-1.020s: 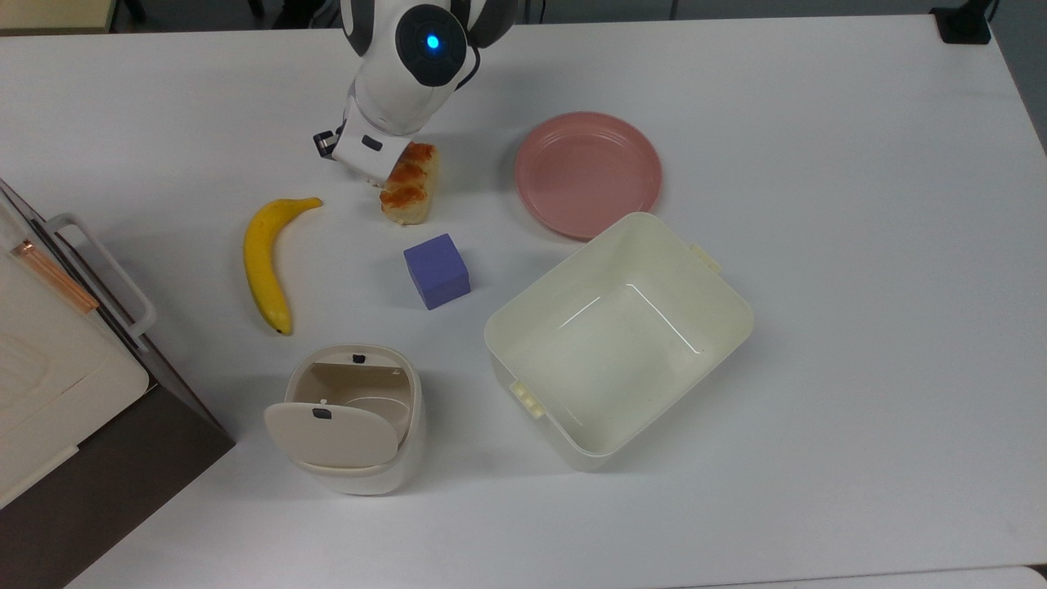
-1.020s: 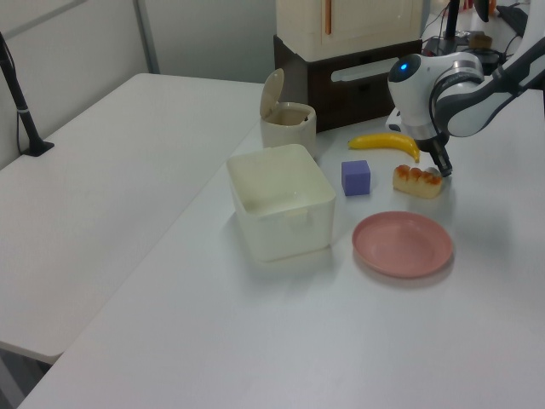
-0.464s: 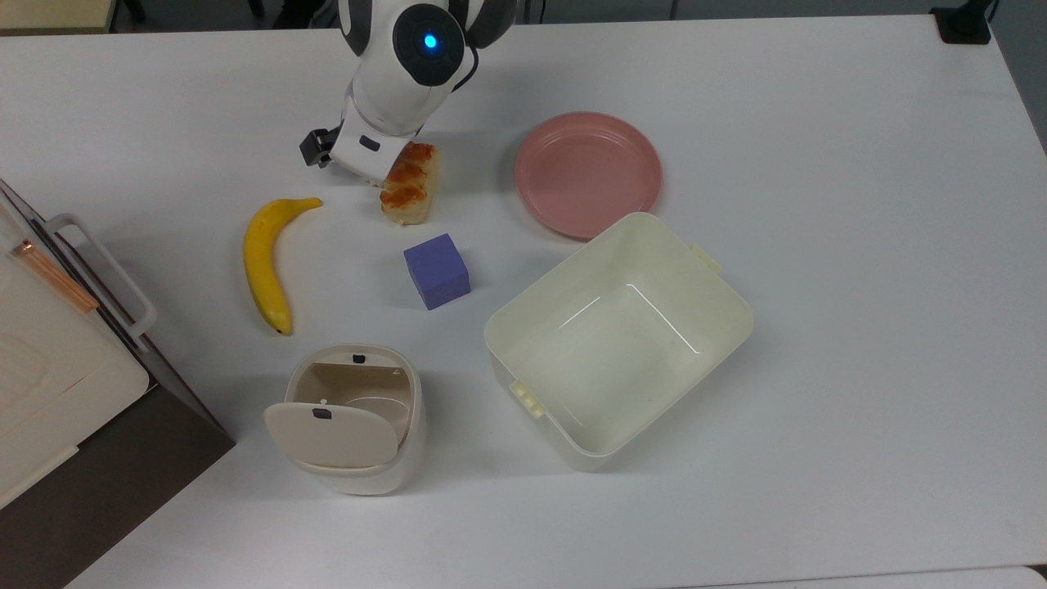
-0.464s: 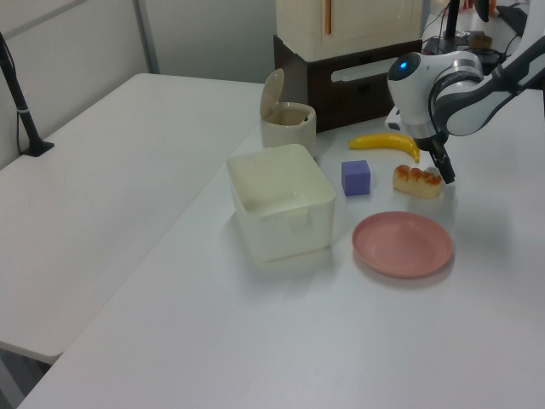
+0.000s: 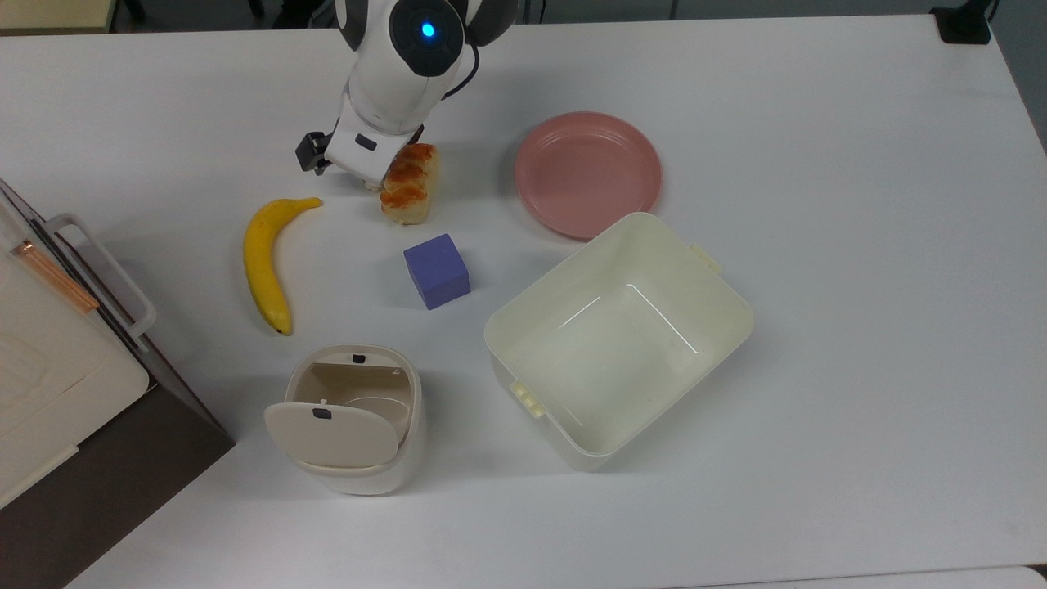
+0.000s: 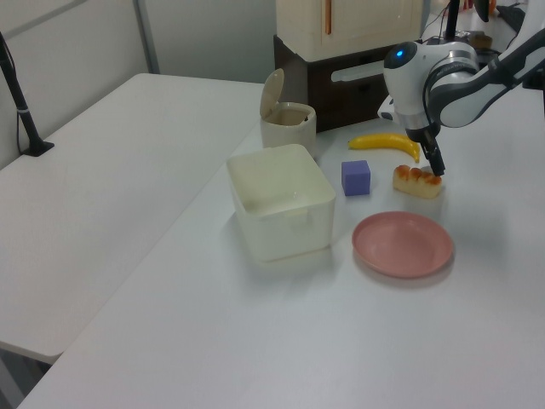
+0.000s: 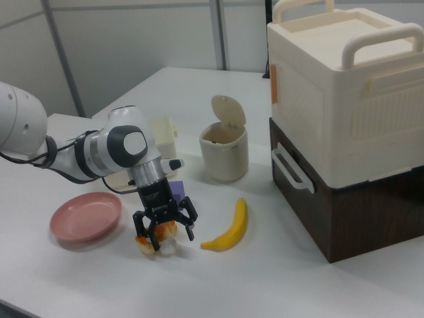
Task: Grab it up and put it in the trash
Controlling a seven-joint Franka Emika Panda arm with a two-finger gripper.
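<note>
Right view shows the gripper (image 7: 164, 230) hanging low over the table with its dark fingers (image 7: 188, 224) spread apart and nothing clamped between them. Its tips come down on either side of the orange-topped bread roll (image 7: 147, 242) and the small off-white paper wad (image 7: 171, 247). The wad lies on the table just beside the roll, on the right view's right of it, under the gripper and toward the banana (image 7: 230, 228). By this reading the grasp is the step in hand: the wad is not yet picked up, and the trash bin (image 5: 413, 409) stands well apart in the top view, beyond the banana and the purple block (image 5: 436, 270), its flap lid (image 5: 331, 436) tipped open over a beige inside. The next move likely calls for centring the fingers on the wad alone, since the roll sits so close that closing could catch or nudge it. After a lift, the carry would have to end over the small bin's opening, not over the larger cream tub (image 5: 523, 323) beside it.
</note>
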